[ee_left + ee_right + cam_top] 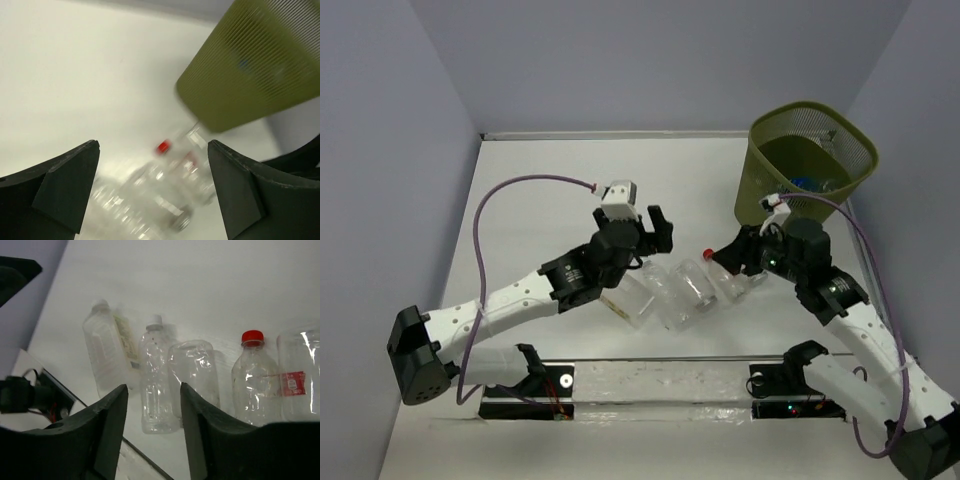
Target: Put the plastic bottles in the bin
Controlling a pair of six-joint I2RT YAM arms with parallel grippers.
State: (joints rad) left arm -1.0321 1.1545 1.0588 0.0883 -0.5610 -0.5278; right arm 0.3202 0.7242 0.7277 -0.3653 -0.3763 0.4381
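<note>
Right arm (840,300), wrist view: black jaws fill the near edge, moderately parted, holding nothing. Just beyond the gap at 12 o'clock lies a slender clear plastic bottle with a white cap (157,385). Its long axis runs 12–6, cap at 12, so the jaws would close across its width.

Neighbours lie the same way: squarish white-capped bottle (107,352) at 10, red-capped clear bottle (252,380) at 2.

Left arm (520,295): jaws wide apart, empty.

Olive-green mesh bin (810,160) stands at 1 o'clock from the row on the white surface (550,180). Right arm judged nearer.
</note>
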